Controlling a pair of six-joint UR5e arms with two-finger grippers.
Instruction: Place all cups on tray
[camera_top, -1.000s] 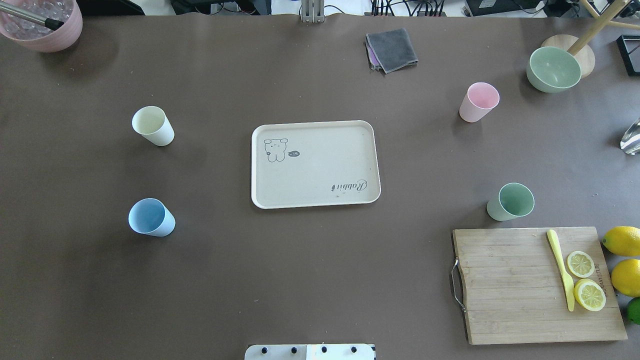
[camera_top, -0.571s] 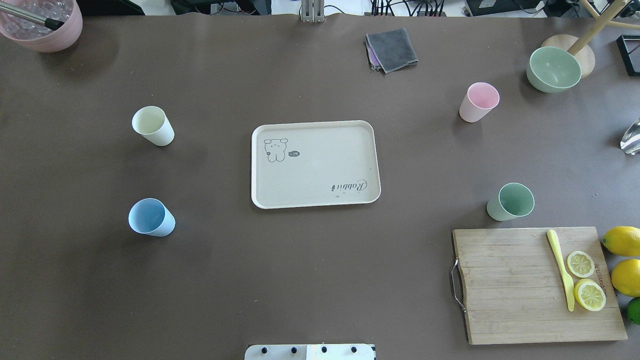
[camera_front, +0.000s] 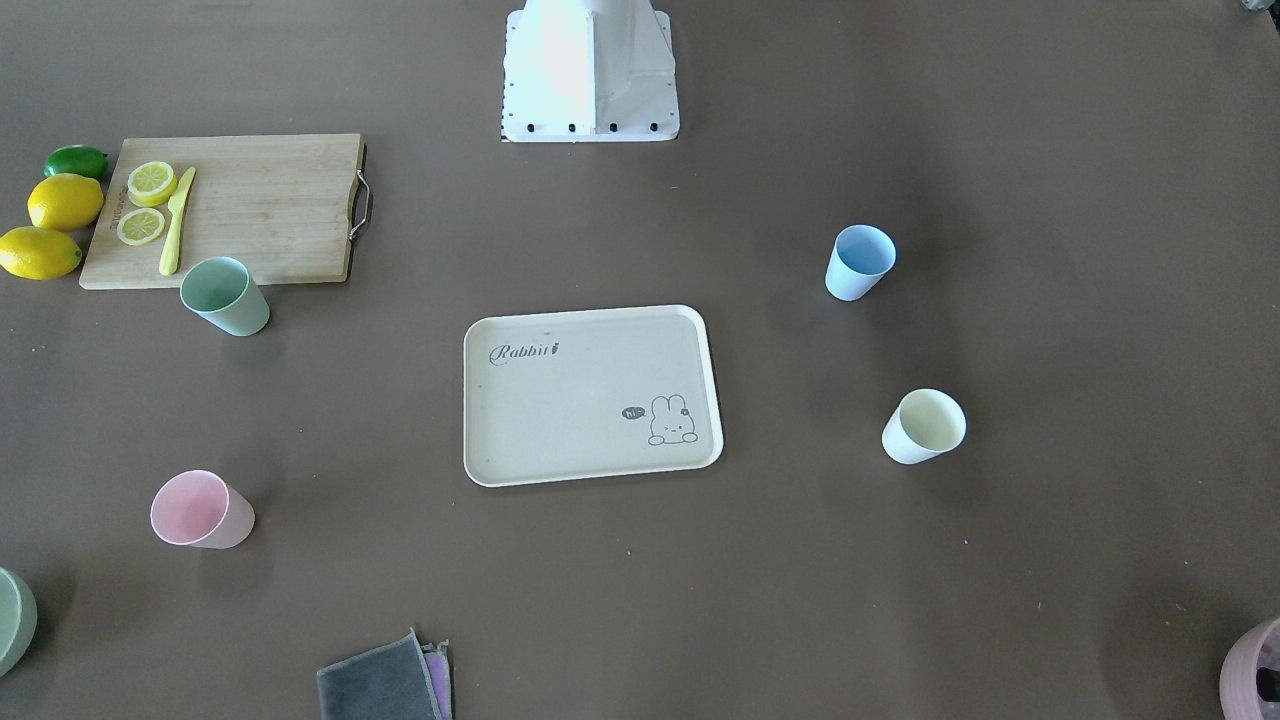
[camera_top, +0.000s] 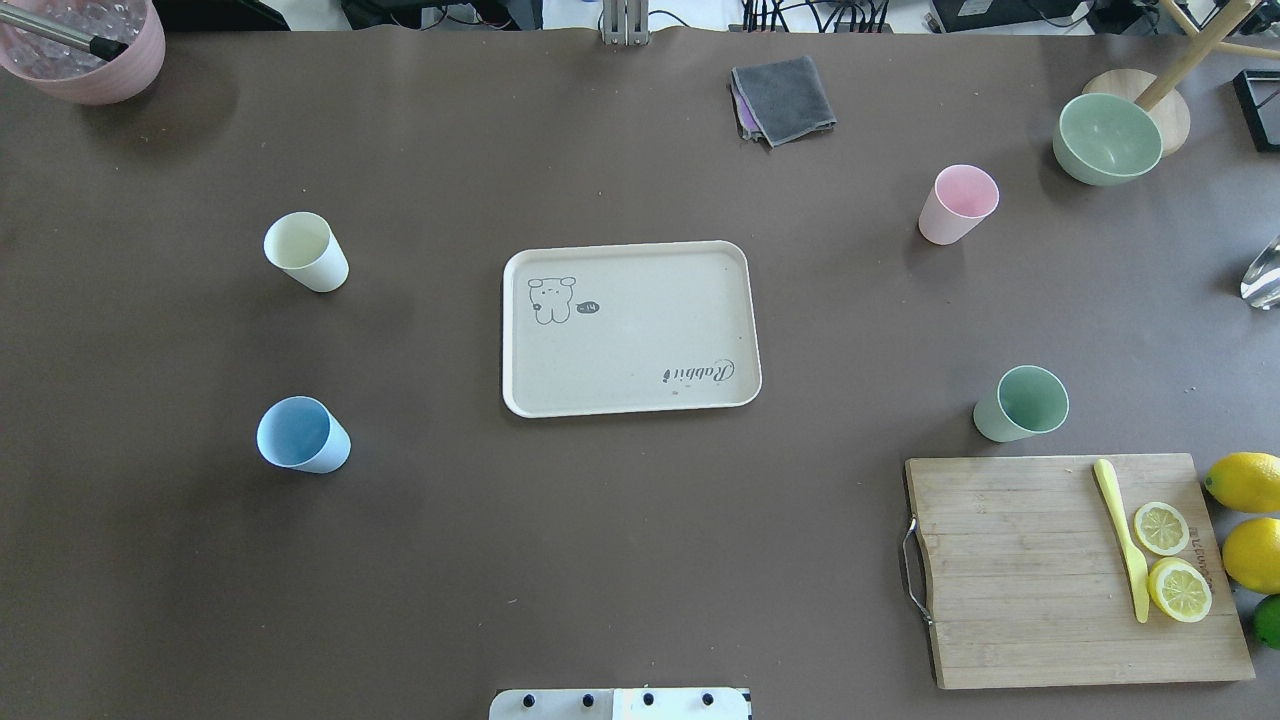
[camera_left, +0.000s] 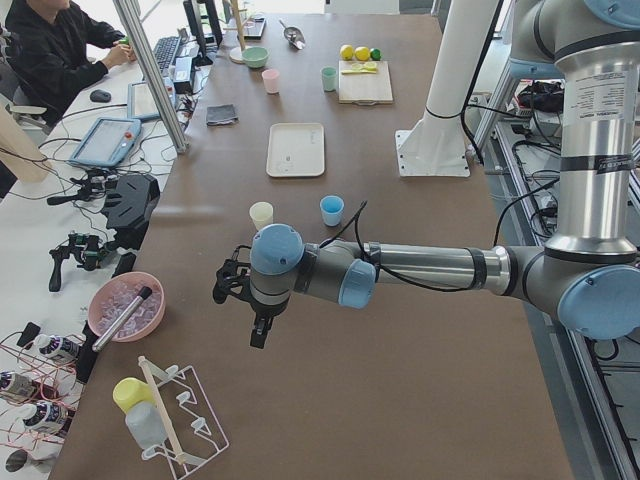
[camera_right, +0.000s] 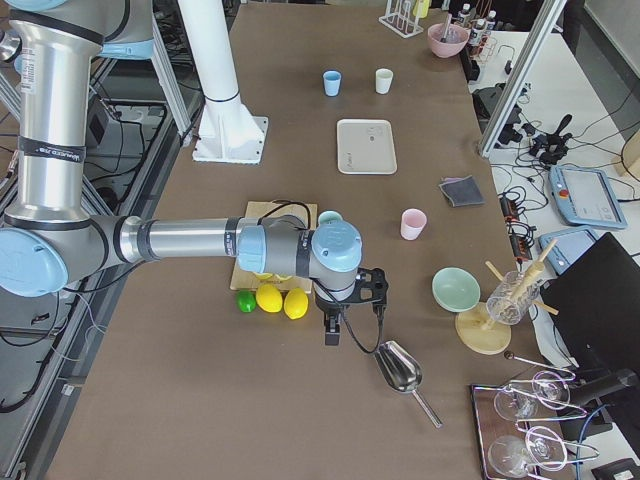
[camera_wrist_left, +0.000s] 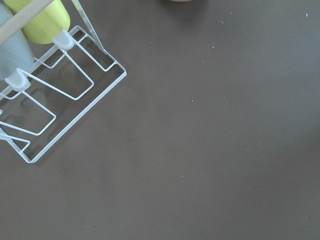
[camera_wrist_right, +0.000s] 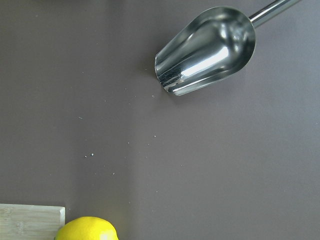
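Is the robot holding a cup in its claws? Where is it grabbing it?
Nothing is held. The left claw and the right claw both hang above the brown table, and neither wrist camera shows any object in a claw.

My left gripper (camera_left: 259, 330) hangs near the pink pot (camera_left: 125, 305). The tray (camera_left: 296, 150) sits well beyond — blue cup (camera_left: 332, 210), cream cup (camera_left: 261, 215) between.
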